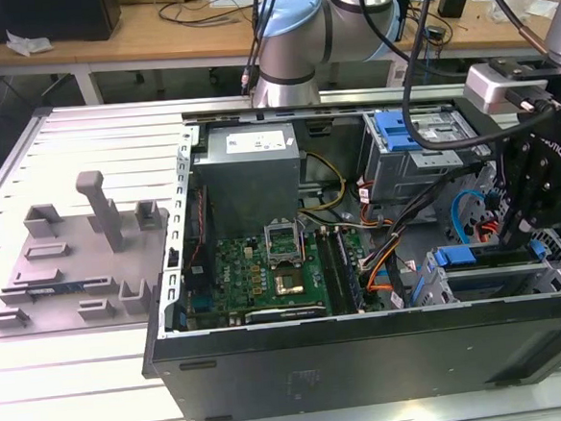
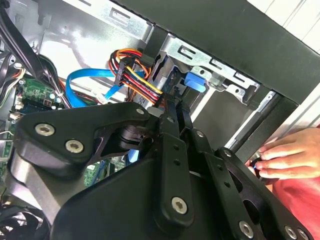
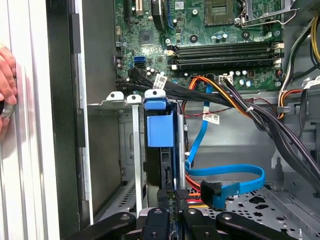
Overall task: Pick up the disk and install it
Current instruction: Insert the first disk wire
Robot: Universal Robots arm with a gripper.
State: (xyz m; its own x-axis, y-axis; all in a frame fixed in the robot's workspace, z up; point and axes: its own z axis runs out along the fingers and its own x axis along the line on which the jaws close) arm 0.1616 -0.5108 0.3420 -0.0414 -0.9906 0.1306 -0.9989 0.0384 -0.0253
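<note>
Angling down into the case (image 1: 348, 355), gripper (image 3: 175, 194) at the disk (image 3: 160, 131)

The disk (image 3: 160, 131) is showing a blue frame, and the gripper (image 3: 173, 200) is looking black. The circuit board (image 3: 200, 25) is showing green, while the wires (image 2: 134, 72) are running orange, red, yellow and black.

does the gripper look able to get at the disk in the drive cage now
Probably yes: the gripper sits at the edge of the disk in the drive cage, nothing shows between them, and the blue cable lies off to one side.
</note>
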